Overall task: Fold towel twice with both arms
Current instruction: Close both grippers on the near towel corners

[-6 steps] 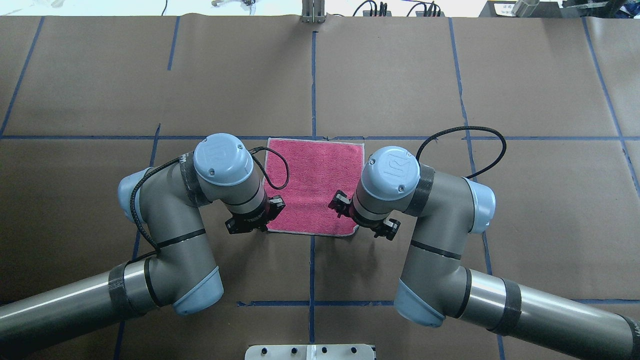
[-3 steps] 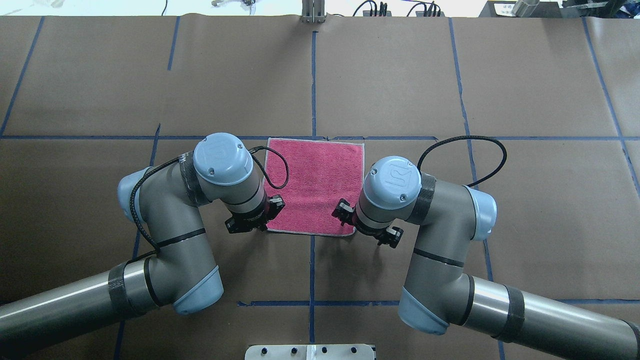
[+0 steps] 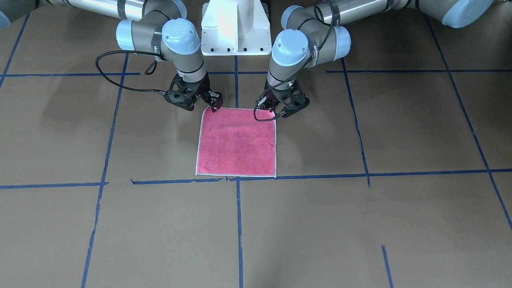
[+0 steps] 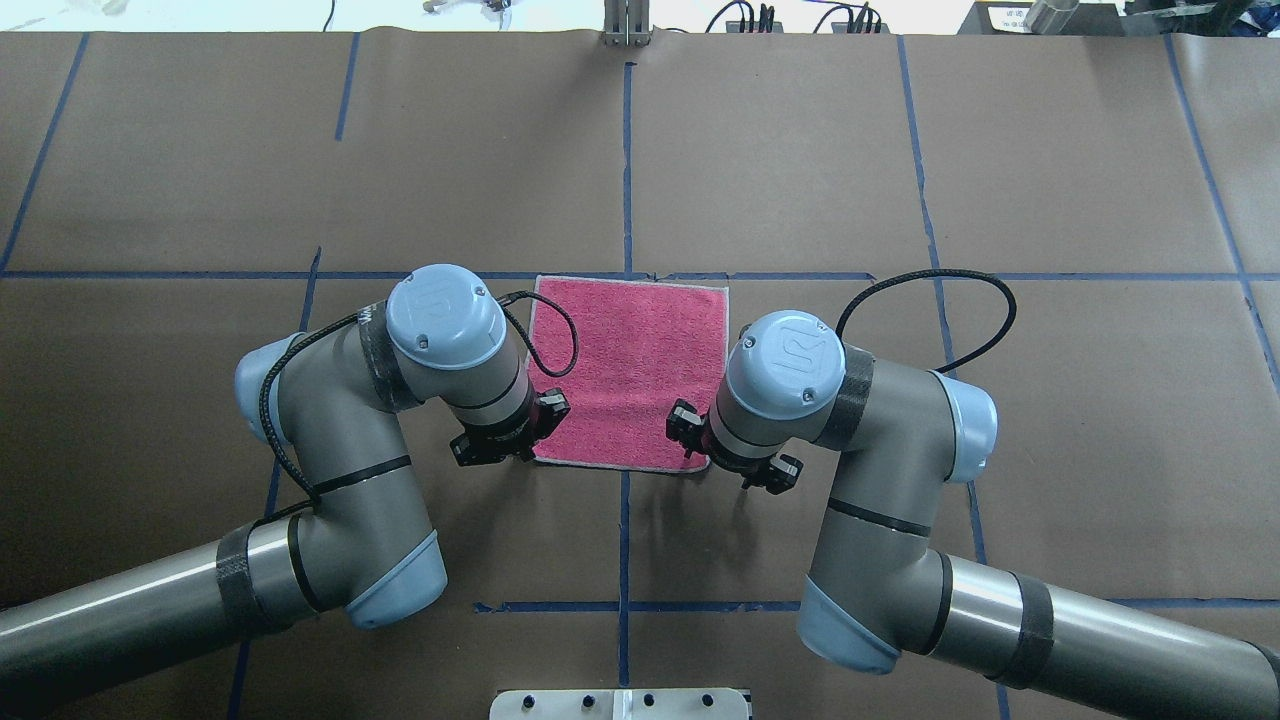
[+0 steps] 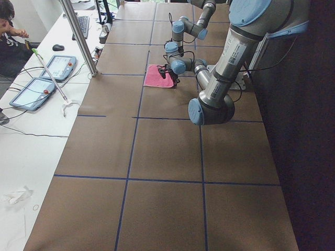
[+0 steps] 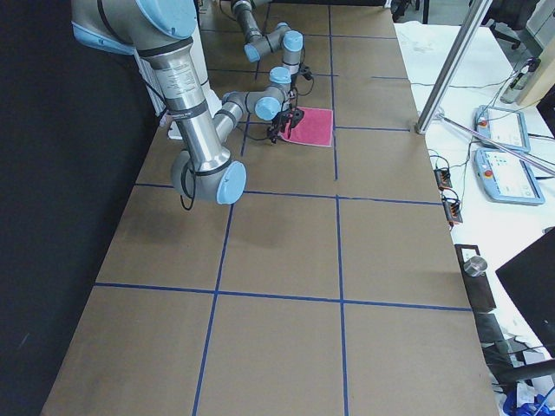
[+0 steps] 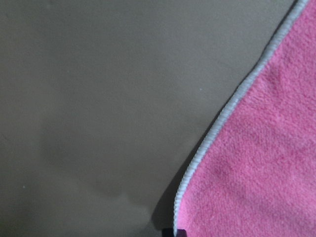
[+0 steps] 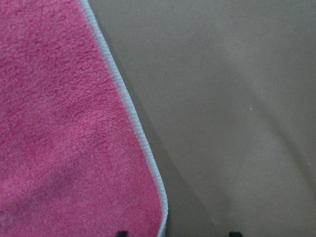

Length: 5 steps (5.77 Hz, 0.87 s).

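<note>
The right arm [image 4: 790, 370] has been drawn slightly toward the base [image 3: 235, 36], so the right fingers [image 3: 216, 103], spread wide, are now set astride one base-side corner of the towel [image 4: 630, 370], laid flat and pink-up on the tabletop [image 3: 360, 224] before the base. The left fingers [image 3: 283, 113], unmoved, appear pinched on the other corner; only the right pinch is judged wanting before lifting

The worktop [image 4: 1080, 420], covered in brown paper and crossed by a grid of blue tape lines [image 4: 627, 160], carries the towel [image 4: 630, 360], spread open, pink face up, one edge along a tape line
</note>
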Tool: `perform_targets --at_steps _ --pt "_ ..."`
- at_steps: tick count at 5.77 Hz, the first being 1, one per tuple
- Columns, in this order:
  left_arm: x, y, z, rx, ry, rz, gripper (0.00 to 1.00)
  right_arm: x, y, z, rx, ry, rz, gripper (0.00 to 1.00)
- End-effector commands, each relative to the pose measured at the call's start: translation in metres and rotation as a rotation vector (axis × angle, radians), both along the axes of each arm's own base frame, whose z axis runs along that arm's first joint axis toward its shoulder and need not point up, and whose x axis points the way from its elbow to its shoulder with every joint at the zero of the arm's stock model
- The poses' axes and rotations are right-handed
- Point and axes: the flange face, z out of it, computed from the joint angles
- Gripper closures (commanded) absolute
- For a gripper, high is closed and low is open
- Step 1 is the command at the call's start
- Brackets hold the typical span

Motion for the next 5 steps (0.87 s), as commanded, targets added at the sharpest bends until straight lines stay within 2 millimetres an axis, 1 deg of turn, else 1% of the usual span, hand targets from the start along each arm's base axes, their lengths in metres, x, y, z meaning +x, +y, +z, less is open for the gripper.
perform_targets --at_steps 1,4,5 --pt "0.0000 -0.0001 -0.0002 0.000 0.000 0.000 0.99 -0.0010 0.0003 -0.0027 -0.009 -0.004 0.008 0.53" --pt "-0.0007 -0.0011 -0.0003 0.001 0.001 -0.002 0.99 -0.0010 0.0003 -0.0029 -0.017 -0.005 0.015 0.94" --pt "-0.0016 -0.0016 -0.0011 0.001 0.003 -0.003 0.99 -0.0010 0.0005 -0.0029 -0.021 -0.006 0.017 0.97"
